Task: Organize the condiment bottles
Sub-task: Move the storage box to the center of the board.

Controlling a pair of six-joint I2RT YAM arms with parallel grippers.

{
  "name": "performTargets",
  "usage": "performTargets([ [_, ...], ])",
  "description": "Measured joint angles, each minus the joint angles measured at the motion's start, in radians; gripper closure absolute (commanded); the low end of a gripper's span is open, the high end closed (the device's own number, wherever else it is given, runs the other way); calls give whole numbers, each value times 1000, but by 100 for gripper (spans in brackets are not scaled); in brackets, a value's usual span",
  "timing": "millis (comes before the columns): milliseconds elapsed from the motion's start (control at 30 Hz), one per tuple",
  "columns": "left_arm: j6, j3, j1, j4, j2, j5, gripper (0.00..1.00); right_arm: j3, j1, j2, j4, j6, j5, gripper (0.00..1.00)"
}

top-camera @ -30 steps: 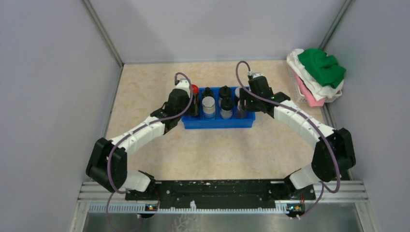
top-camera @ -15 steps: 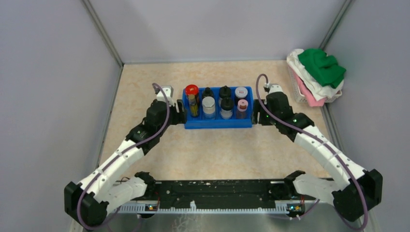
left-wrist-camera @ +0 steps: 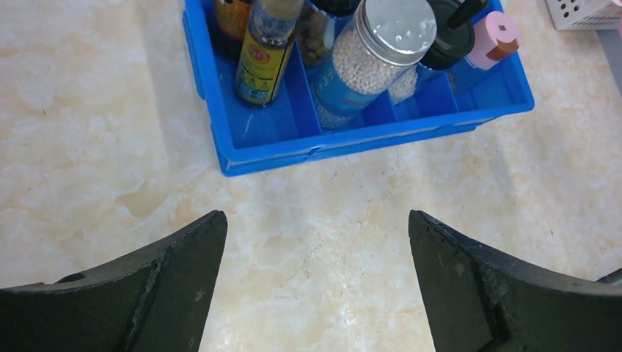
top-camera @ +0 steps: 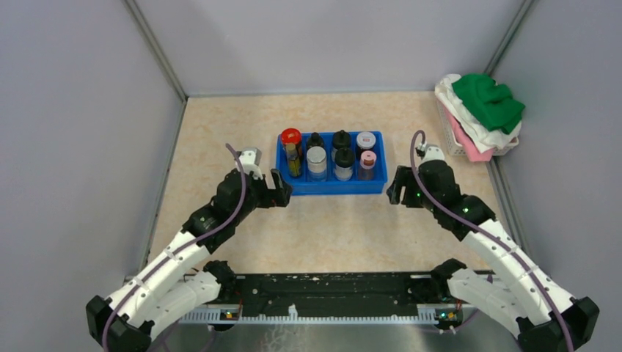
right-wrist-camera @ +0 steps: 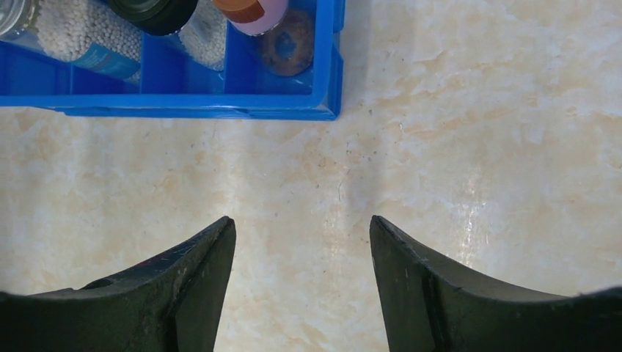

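The condiment bottles (top-camera: pixel 330 152) stand upright in a blue tray (top-camera: pixel 334 188) at mid-table: a red-capped one (top-camera: pixel 291 149) at the left, silver-capped jars (top-camera: pixel 316 162), black-capped ones (top-camera: pixel 341 138) and a pink-capped one (top-camera: pixel 367 163) at the right. My left gripper (top-camera: pixel 281 193) hangs just off the tray's front left corner, open and empty. In the left wrist view, its fingertips (left-wrist-camera: pixel 209 235) frame bare table below the tray (left-wrist-camera: pixel 352 143). My right gripper (top-camera: pixel 396 193) sits off the front right corner, open and empty; the right wrist view shows the tray corner (right-wrist-camera: pixel 323 110) ahead of it.
A white basket piled with green, white and pink cloths (top-camera: pixel 480 117) stands at the far right against the wall. Grey walls close the table on the left, back and right. A black rail (top-camera: pixel 330 290) carries the arm bases at the near edge.
Both arms have drawn back from the tray's ends toward the near edge. The left gripper's jaws have spread wider. The bottles and tray have stayed put.
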Motion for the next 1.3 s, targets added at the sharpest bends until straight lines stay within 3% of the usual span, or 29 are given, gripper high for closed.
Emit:
performTargets([
  [67,-18,-5,-5,-9,10,-3,4,0,0,9,-3,10,-1,46],
  [133,-37,-5,-8,-12,44,-11,7,0,1,35,-2,15,-1,67],
  [167,-49,-5,-9,-13,71,-17,8,-2,1,58,2,18,-1,69],
  [367,-89,-36,-13,-17,179,-72,6,-25,1,160,23,22,7,58],
  [633,-76,-29,-14,17,277,-163,8,-14,0,312,90,-2,38,58],
  [933,-28,79,-13,63,431,-296,8,134,-11,458,149,-40,62,59],
  [1300,3,122,-1,113,525,-320,8,180,-30,571,184,-64,61,60],
])
